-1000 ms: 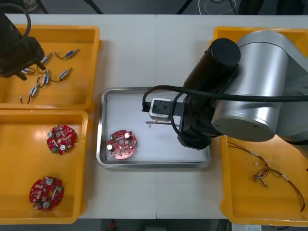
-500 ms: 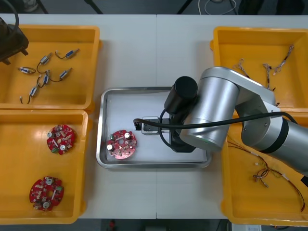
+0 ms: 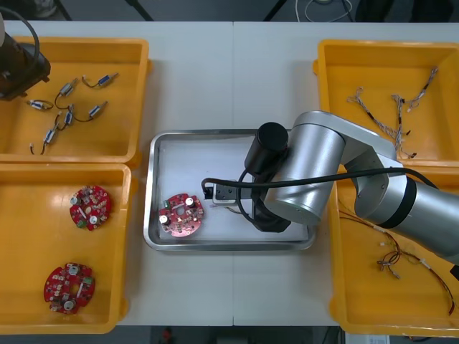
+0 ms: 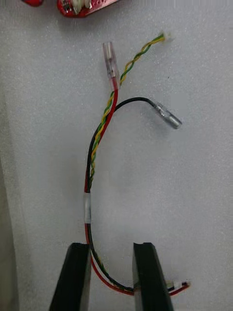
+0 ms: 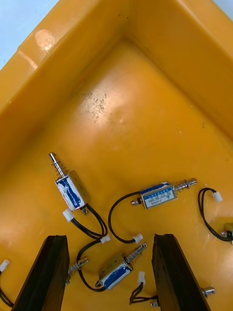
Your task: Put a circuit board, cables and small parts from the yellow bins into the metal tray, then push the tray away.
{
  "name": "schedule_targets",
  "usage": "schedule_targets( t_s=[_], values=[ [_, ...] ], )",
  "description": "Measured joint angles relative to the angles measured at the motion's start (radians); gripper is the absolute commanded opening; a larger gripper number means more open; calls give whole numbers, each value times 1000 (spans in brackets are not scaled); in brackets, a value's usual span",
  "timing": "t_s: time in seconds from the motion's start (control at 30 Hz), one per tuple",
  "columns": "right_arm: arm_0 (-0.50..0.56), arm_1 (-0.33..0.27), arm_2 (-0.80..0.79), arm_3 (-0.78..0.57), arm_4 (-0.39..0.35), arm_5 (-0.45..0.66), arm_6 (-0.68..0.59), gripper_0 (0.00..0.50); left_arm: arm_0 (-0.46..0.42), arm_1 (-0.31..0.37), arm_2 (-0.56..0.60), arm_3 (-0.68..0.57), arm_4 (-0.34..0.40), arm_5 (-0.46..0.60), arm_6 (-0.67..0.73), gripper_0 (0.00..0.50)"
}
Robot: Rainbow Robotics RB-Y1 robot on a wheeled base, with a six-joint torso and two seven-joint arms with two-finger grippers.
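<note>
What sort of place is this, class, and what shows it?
Probably an electronics kitting bench: yellow bins sort round red circuit boards, small metal parts and cables; the right gripper, open, straddles a cable in the metal tray; the left gripper hangs over the parts.

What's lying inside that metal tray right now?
A red circuit board, plus a cable bundle lying within the open right gripper. The right arm covers the right part of the tray.

Electronics assembly workshop or lab: a light surface [image 3: 229, 79] carries yellow plastic bins [image 3: 29, 236] of sorted round red circuit boards [image 3: 91, 207], small metal parts [image 3: 67, 87] and twisted cables [image 3: 391, 115].
</note>
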Motion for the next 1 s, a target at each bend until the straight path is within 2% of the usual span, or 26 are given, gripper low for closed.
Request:
schedule_targets(
  t_s=[0.27,0.4,0.5,0.73,1.0],
  values=[
    [0,0,-4,0,-8,1,0,500,0,-18,0,72,-41,-78,0,500],
    [0,7,-49,-3,-25,69,0,500,0,-30,0,107,-51,-120,0,500],
    [8,20,-121,-25,-25,132,0,500,0,-35,0,130,-54,-137,0,500],
    [85,59,-373,-171,-5,329,0,500,0,-45,0,193,-55,-208,0,500],
    [104,64,-544,-272,63,344,-10,500,0,-58,-6,228,-54,-240,0,500]
  ],
)
